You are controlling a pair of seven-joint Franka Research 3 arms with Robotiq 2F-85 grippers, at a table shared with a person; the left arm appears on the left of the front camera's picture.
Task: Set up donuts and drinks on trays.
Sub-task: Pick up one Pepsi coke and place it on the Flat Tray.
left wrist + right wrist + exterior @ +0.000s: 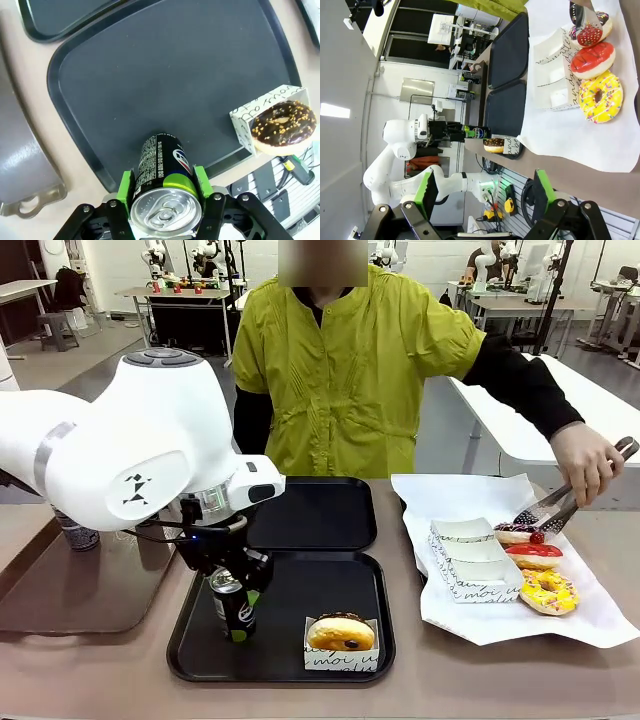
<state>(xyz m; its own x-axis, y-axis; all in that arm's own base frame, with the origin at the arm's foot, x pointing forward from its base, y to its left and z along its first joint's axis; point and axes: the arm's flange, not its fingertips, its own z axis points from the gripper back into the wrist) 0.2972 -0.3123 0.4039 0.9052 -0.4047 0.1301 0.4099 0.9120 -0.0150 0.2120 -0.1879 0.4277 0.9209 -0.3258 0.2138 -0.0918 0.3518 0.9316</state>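
A dark Pepsi drink can (232, 608) (162, 170) stands upright on the near black tray (320, 590) (175, 75), at its front left. My left gripper (238, 590) (164, 192) is shut on it, a green pad against each side. A chocolate donut (341, 632) (282, 125) in a white holder sits at that tray's front right. The far black tray (320, 510) lies bare behind. Yellow (548, 591), red (534, 554) and sprinkled chocolate (517, 533) donuts lie on white paper at the right. My right gripper (485, 200) hangs open off the near side of that paper, nothing between its fingers.
The person's hand holds metal tongs (555, 505) at the sprinkled chocolate donut. Empty white paper holders (470, 555) lie beside the donuts. A glossy brown tray (70, 590) on the left carries another can (75, 535). My left arm's big white joint (140, 440) hangs over the table's left.
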